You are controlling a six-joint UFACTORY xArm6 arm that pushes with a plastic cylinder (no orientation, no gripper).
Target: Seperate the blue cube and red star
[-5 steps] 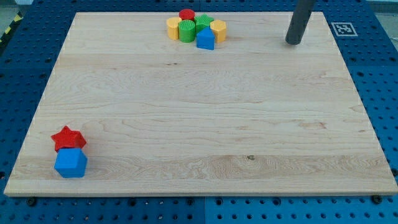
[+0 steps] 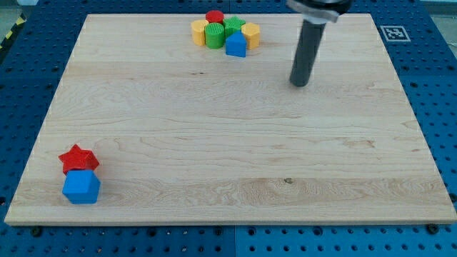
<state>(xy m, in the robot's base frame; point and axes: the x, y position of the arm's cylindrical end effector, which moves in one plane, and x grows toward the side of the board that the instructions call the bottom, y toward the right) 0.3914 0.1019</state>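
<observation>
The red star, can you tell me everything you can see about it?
The red star is a small, chunky block with rounded points, looking like smooth painted wood or plastic. It lies flat on the wooden board near the view's bottom-left corner. The blue cube sits just below it, apparently touching. Nothing else is near; my tip is far off, toward the view's upper right.
</observation>
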